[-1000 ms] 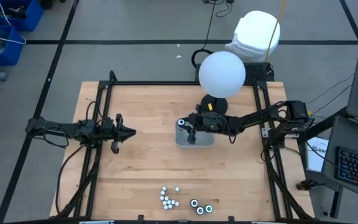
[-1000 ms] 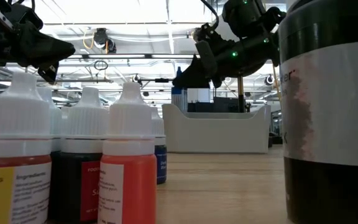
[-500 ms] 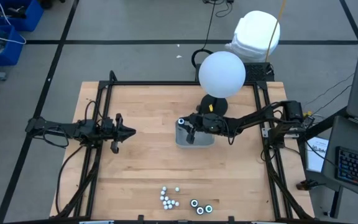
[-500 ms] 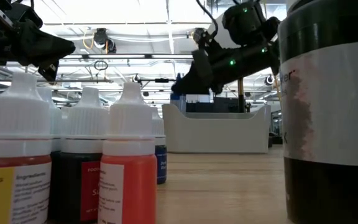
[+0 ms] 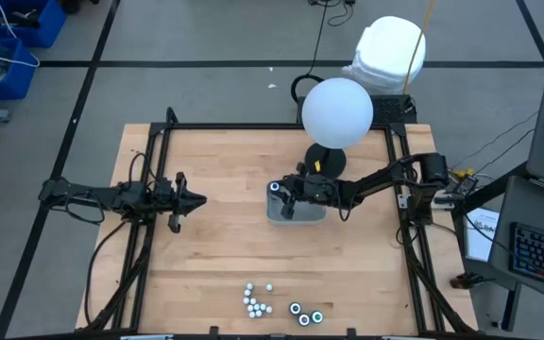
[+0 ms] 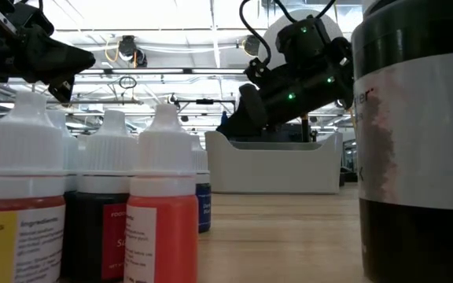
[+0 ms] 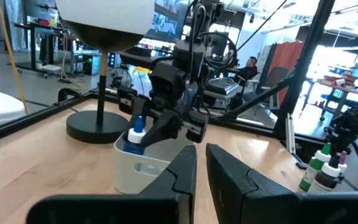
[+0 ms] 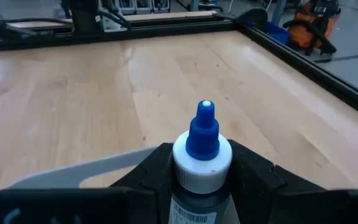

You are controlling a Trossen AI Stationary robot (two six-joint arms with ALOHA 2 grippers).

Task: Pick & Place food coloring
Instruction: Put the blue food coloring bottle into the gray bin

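My right gripper (image 5: 286, 195) is shut on a small dark food coloring bottle (image 8: 202, 155) with a white collar and blue tip. It holds the bottle over the left end of the pale tray (image 5: 302, 209). In the left wrist view the bottle (image 7: 135, 132) dips behind the tray's wall (image 7: 143, 173). The other bottles stand on their bases near the table's near edge: a white-capped cluster (image 5: 256, 301) and dark round ones (image 5: 305, 314). Up close, the low view shows a red one (image 6: 162, 208). My left gripper (image 5: 185, 200) hovers shut over the table's left half. My right gripper pinches the bottle's dark body (image 8: 199, 208) just under the white collar, one finger (image 8: 146, 174) on either side. The fingers come from the table's right, slanting down. The bottle stands nearly upright, tip up, its lower end inside the tray; whether it rests on the floor is hidden.
A white globe lamp (image 5: 337, 111) on a dark round base stands just beyond the tray. A black frame (image 5: 253, 127) runs around the wooden table. Bare wood lies between the tray and the bottle cluster. A large dark bottle (image 6: 419, 134) fills the low view's right side.
My right gripper, with the bottle, has come down toward the tray and shifted slightly toward the table's left, staying shut. The bottle now sits lower, at the tray's rim.
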